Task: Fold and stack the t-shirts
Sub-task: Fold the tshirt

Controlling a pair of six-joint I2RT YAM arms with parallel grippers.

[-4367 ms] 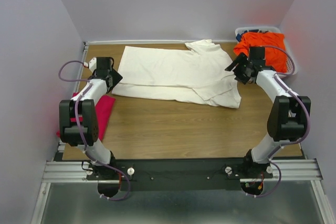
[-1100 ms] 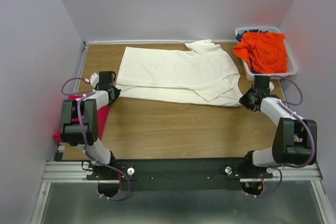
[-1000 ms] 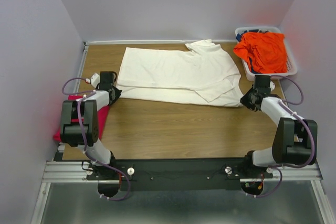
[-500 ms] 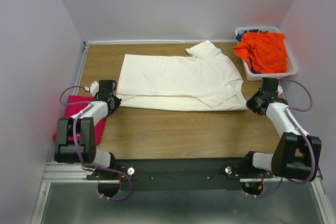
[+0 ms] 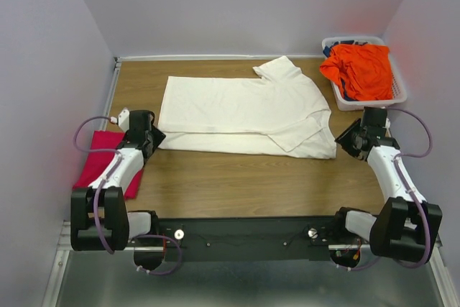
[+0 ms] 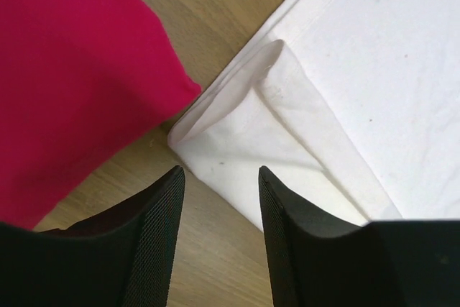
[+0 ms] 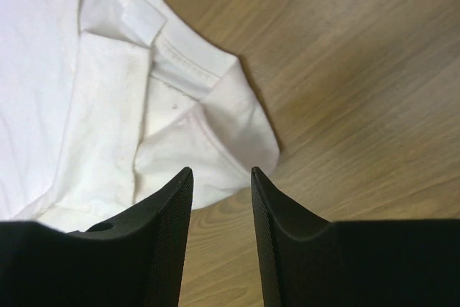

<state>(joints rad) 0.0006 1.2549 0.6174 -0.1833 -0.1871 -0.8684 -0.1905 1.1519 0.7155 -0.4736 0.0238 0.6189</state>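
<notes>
left claw (image 6: 219, 177) apart | right claw (image 7: 221, 175) apart — cream shirt (image 5: 237, 106) unheld | top only: orange shirt (image 5: 363, 66) in basket (image 5: 400, 93)

- Left arm (image 5: 121, 169) stretches forward and low; left gripper (image 6: 219, 177) has jaws parted, empty.
- Right arm (image 5: 392, 167) stretches forward and low; right gripper (image 7: 221, 174) has jaws parted, empty.

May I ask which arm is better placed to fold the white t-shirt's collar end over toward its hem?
Probably the right: the right end effector is open at the white t-shirt's collar-end corner, while the left end effector is open at the hem corner, beside the pink t-shirt.
</notes>
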